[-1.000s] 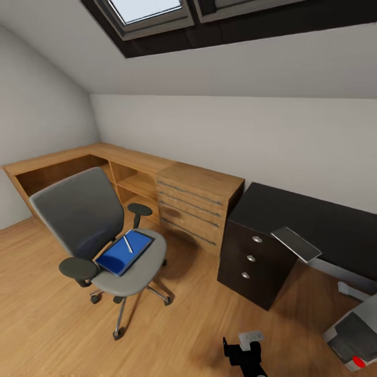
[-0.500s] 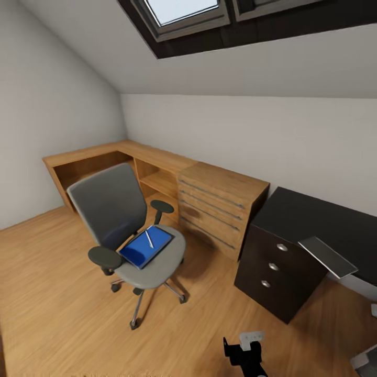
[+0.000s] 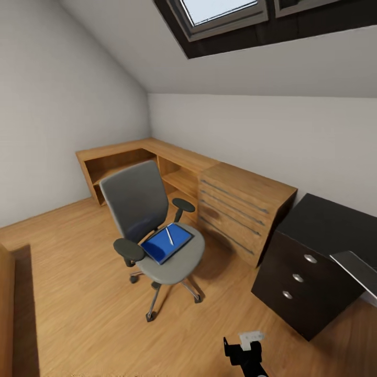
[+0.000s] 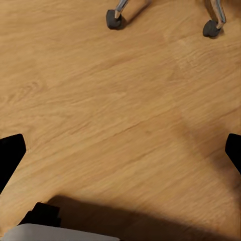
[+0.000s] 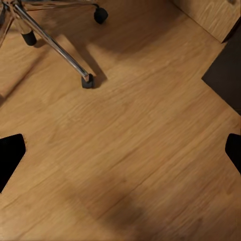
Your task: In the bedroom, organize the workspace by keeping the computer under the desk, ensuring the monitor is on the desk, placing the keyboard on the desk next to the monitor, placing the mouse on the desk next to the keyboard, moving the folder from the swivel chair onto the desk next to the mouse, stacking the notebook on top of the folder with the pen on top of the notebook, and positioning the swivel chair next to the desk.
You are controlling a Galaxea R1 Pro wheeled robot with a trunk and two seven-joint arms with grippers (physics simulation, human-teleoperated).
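Note:
The grey swivel chair (image 3: 152,220) stands on the wooden floor in front of the L-shaped wooden desk (image 3: 157,149). On its seat lies a flat blue folder (image 3: 167,243) with a pen (image 3: 169,235) across it; I cannot tell whether a notebook lies with it. The desk top is bare. My left gripper (image 4: 120,155) hangs open over bare floor, near two chair casters (image 4: 114,19). My right gripper (image 5: 120,153) is open too, above the floor beside a chrome chair leg (image 5: 55,45). Monitor, keyboard, mouse and computer are out of view.
A wooden drawer unit (image 3: 246,209) ends the desk at the right. A black three-drawer cabinet (image 3: 309,262) stands beside it, with a thin grey panel (image 3: 358,269) at its edge. Wooden furniture (image 3: 5,314) rises at the left. A black part of my body (image 3: 245,352) shows low down.
The head camera has swung left, so chair, desk and cabinet sit further right in the picture. The grey machine on the floor has left the view. Nothing itself has moved.

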